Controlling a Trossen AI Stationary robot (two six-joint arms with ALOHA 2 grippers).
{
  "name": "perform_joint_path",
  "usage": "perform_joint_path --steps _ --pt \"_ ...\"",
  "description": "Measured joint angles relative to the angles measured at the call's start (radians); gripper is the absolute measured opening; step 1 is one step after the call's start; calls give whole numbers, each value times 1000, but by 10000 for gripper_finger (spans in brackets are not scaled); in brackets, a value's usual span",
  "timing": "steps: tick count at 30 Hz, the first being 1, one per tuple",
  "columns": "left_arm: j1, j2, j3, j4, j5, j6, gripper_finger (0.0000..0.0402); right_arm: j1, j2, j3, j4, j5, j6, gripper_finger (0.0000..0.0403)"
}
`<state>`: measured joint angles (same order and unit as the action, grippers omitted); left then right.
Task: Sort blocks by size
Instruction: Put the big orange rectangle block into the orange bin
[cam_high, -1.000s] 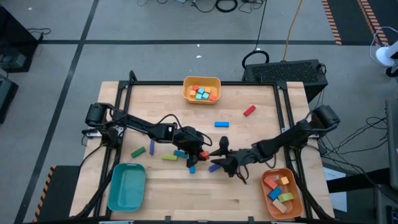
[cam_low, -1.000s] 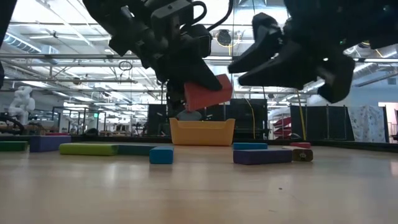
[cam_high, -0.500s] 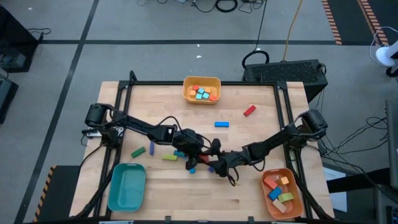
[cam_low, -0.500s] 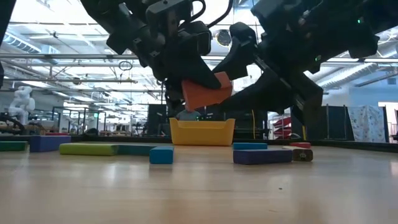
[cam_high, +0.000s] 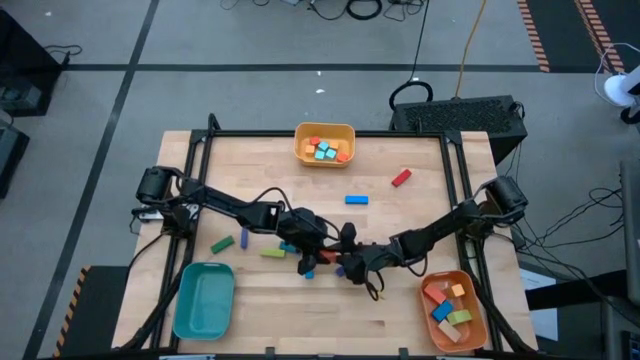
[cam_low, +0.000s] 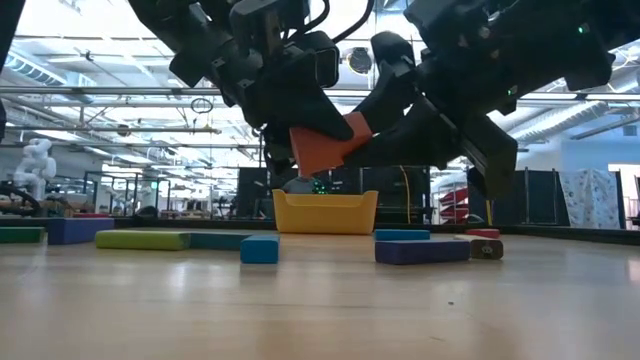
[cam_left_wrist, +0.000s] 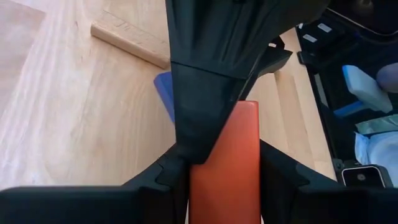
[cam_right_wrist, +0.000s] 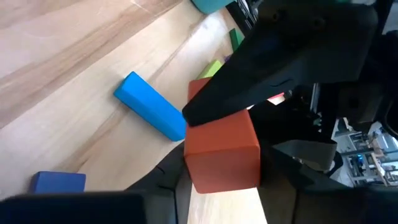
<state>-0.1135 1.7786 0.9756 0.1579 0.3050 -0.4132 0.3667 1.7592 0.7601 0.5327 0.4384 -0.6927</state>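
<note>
An orange-red block (cam_low: 325, 145) hangs in the air over the table's middle, between my two grippers. My left gripper (cam_high: 322, 247) reaches in from the table's left and is shut on it. My right gripper (cam_high: 344, 257) comes from the right and is shut on the same block (cam_right_wrist: 221, 146). Beneath them on the table lie a long blue bar (cam_low: 259, 249) and a purple bar (cam_low: 421, 250). More blocks lie to the left: a green bar (cam_high: 222, 243) and a yellow-green bar (cam_high: 272, 253). My left gripper pinches the block's two long sides (cam_left_wrist: 224, 186) between its two fingers, slanting down from the table's left; the block sticks out ahead of the fingers, tilted and clear of the table. My right gripper has the block's other end (cam_right_wrist: 217, 174) between its two fingers, slanting down from the table's right. One of its fingers (cam_left_wrist: 205, 124) lies over the block's far end.
A yellow tray (cam_high: 300, 150) at the far edge and an orange tray (cam_high: 478, 322) at the near right each hold several blocks. A teal tray (cam_high: 204, 298) sits near left. A blue brick (cam_high: 356, 199) and a red brick (cam_high: 401, 178) lie far right of centre.
My right gripper has moved toward the table's left and slightly down to the block held by my left gripper, put its fingers on either side of it and shut on it. The block has stayed in the air.
</note>
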Motion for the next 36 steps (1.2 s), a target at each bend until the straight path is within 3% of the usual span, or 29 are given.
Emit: perform_joint_path --steps 3,11,16,24,30,32,36 --pt "0 0 0 1 -25 0 149 3 0 0 -5 7 -3 121" --pt "4 0 0 -5 -72 7 263 9 -2 0 -49 1 55 121" --pt "21 0 0 -20 -74 8 311 11 -10 0 -107 1 78 121" --pt "55 -3 2 -38 -68 0 322 23 -152 -2 -300 8 206 121" --pt "55 -28 0 -113 -80 -8 322 24 -311 -2 -518 -1 416 121" --pt "55 -55 0 -174 -112 -23 322 24 -364 -2 -584 -13 490 122" --pt "47 -118 0 -310 -247 -24 322 23 -465 -2 -698 -139 588 121"
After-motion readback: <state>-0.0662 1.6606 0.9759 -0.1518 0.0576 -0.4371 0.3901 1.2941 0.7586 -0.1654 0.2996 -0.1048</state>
